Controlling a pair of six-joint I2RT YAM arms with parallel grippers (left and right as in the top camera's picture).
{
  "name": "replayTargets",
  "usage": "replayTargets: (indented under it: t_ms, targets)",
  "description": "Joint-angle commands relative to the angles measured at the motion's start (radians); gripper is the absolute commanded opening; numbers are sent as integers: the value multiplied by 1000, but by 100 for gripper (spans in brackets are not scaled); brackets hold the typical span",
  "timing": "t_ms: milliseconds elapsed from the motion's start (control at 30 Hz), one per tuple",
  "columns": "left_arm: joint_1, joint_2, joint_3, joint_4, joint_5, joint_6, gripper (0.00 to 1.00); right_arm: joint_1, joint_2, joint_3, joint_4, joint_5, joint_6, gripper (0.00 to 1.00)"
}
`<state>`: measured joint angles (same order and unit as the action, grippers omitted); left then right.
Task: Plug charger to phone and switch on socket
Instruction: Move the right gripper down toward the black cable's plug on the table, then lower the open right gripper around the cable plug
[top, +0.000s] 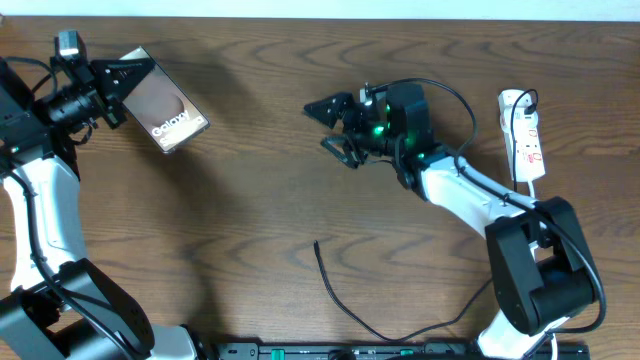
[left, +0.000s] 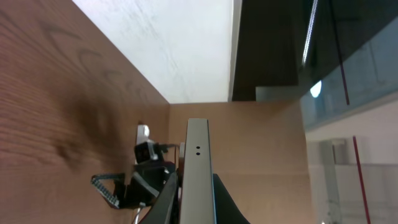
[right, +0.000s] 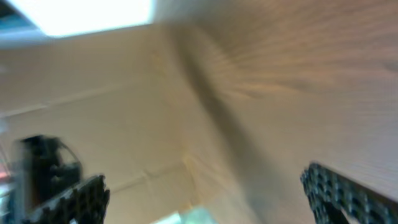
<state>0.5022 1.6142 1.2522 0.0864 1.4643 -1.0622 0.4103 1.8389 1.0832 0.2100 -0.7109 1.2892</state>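
Observation:
My left gripper (top: 125, 78) is shut on the bronze-brown phone (top: 165, 100) with white "Galaxy" lettering, holding it lifted at the far left. In the left wrist view the phone (left: 198, 168) shows edge-on between the fingers. My right gripper (top: 332, 127) is open and empty, raised over the table's middle and turned on its side. Its fingers show wide apart in the blurred right wrist view (right: 208, 196). The thin black charger cable (top: 345, 305) lies on the table near the front, its free tip (top: 317, 244) pointing back. The white socket strip (top: 527, 140) lies at the far right.
The wooden table (top: 250, 200) spans the view. A black rail (top: 400, 350) runs along the front edge. The right arm's white links (top: 470, 190) reach across to the right arm base (top: 540, 270) at the front edge.

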Motion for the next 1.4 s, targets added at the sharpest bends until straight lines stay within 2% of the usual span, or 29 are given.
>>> replayTargets:
  t_ms: [0, 100, 167, 267, 367, 500, 700, 867, 1033, 1367]
  targets:
    - [2, -3, 5, 10, 77, 50, 7, -14, -9, 137, -230, 23, -298, 99]
    - [2, -3, 5, 10, 99, 56, 8, -14, -9, 290, -616, 187, -489, 99]
    - [2, -3, 5, 10, 104, 56, 7, -9, -9, 373, -800, 282, -579, 99]
    - [2, -3, 5, 10, 102, 57, 7, 7, -9, 442, -969, 320, -680, 99]
    - [2, -3, 4, 10, 102, 80, 7, 34, -7, 445, -1058, 339, -708, 99]
    - [2, -3, 5, 10, 102, 93, 7, 107, 10, 441, -1136, 409, -707, 99]
    - [2, -3, 4, 10, 103, 93, 7, 245, 51, 441, -1151, 457, -699, 99]
    - [2, -3, 5, 10, 103, 93, 8, 334, 130, 441, -1221, 503, -647, 99]
    - [2, -3, 5, 10, 103, 102, 7, 380, 190, 441, -1238, 508, -614, 99]
    - [2, -3, 5, 10, 102, 116, 7, 446, 193, 438, -1303, 563, -519, 99]
